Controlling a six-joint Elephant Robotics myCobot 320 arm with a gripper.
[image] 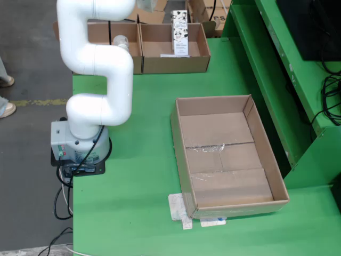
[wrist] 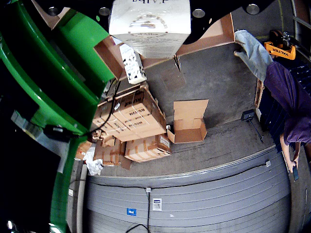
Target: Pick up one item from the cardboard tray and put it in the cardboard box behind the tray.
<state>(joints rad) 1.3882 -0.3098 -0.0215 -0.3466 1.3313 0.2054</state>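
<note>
The wrist view is filled at the top by a white carton (wrist: pixel 148 29), very close to the lens and hanging in my gripper (wrist: pixel 149 12). Only the gripper's black body with screws shows; the carton hides the fingers. Brown walls of a cardboard box (wrist: pixel 214 31) appear on both sides of the carton, and a second, black-patterned white carton (wrist: pixel 132 63) stands just beside it. In the fixed view that patterned carton (image: pixel 180 33) stands in the right-hand back box (image: pixel 176 63). The large cardboard tray (image: pixel 178 144) holds nothing. My gripper is outside the fixed view.
The white arm (image: pixel 101 58) rises from its base (image: pixel 80 141) at the table's left edge and crosses a second back box (image: pixel 136 64). Taped paper scraps (image: pixel 181 210) lie at the tray's near corner. A green frame (image: pixel 272 69) borders the right. Stacked cartons (wrist: pixel 136 121) sit on the floor.
</note>
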